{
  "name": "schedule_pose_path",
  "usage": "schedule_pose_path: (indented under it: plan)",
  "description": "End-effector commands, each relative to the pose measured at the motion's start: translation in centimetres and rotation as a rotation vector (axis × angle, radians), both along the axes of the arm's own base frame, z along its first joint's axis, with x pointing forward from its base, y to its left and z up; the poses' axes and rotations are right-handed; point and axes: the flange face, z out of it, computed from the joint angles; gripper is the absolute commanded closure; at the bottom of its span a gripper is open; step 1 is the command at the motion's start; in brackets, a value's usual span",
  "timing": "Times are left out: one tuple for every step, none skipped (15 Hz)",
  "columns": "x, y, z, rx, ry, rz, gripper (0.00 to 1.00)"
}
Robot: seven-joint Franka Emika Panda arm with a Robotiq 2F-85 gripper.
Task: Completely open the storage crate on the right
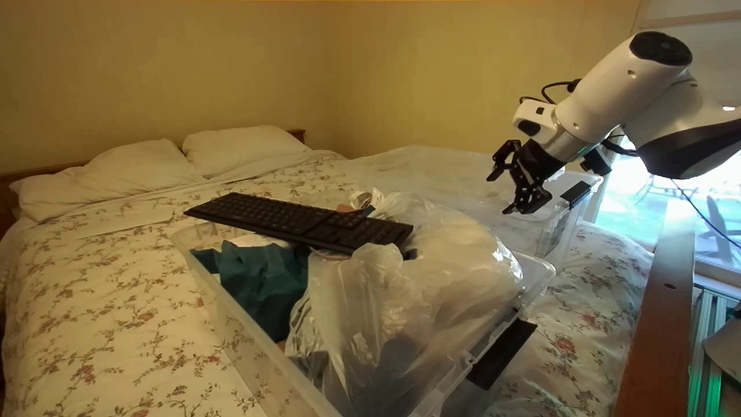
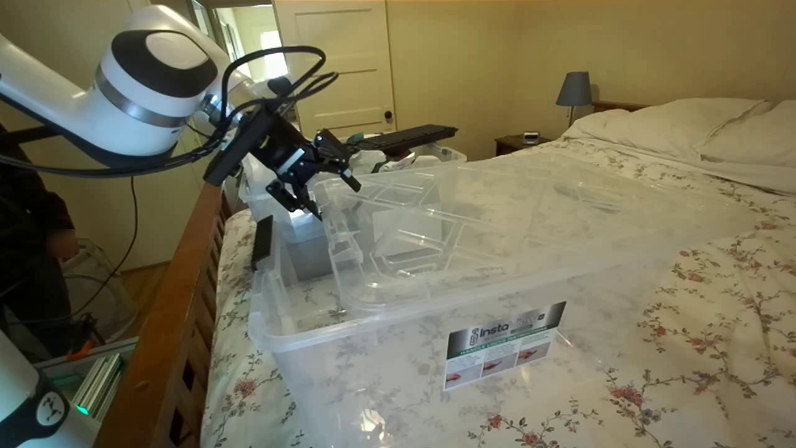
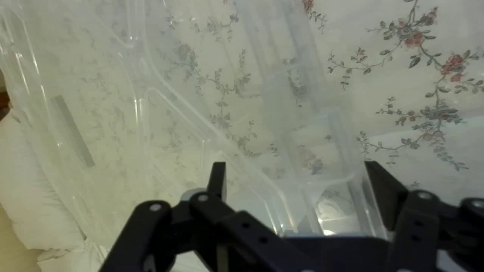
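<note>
"Where was the crate point(image 2: 373, 367)?"

"On the quilt point(image 2: 715, 348), which was pale and printed with rosy flowers and leafy vines, below my gripper point(image 2: 337, 200). The crate was clear, shiny plastic, boxy with rounded corners. Its lid point(image 2: 491, 242), thin and ridged in angular lines, lay over most of the top, leaving a gap at the end near the wooden rail point(image 2: 165, 308). A flat black handle point(image 2: 263, 241) marked that end."

"And your jaws?"

"Spread wide apart. In the wrist view, the lid's ridges showed between the black fingers point(image 3: 217, 177); I couldn't tell whether either one touched it."

"Any writing?"

"A label point(image 2: 505, 346) on the crate's long side read 'Insto' in dark letters; the smaller type was too blurred for me. Along its bottom ran three small pictures."

"What stood beside the crate?"

"A frosted tub point(image 1: 249, 347), heaped with a crinkly, cloudy bag point(image 1: 428, 278) and teal cloth point(image 1: 266, 284). A black keyboard point(image 1: 298, 220) lay across the top."
</note>
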Motion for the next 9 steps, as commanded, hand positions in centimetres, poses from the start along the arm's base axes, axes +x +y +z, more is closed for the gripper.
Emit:
schedule_pose_path:
  plan:
    - [0.0,0.8,0.2,0.05,-0.064,-0.052,0.41]
    - [0.2,1.0,0.6,0.062,-0.08,-0.065,0.49]
    - [0.3,1.2,1.3,0.079,-0.103,-0.077,0.55]
    - [0.5,1.3,2.0,0.092,-0.128,-0.085,0.62]
    - [0.8,1.4,3.2,0.11,-0.166,-0.098,0.64]
    - [1.1,1.4,4.5,0.136,-0.204,-0.115,0.68]
    - [1.4,1.3,5.8,0.163,-0.238,-0.138,0.75]
    - [1.8,1.3,7.0,0.187,-0.268,-0.159,0.8]
    - [2.3,1.2,8.0,0.207,-0.293,-0.18,0.87]
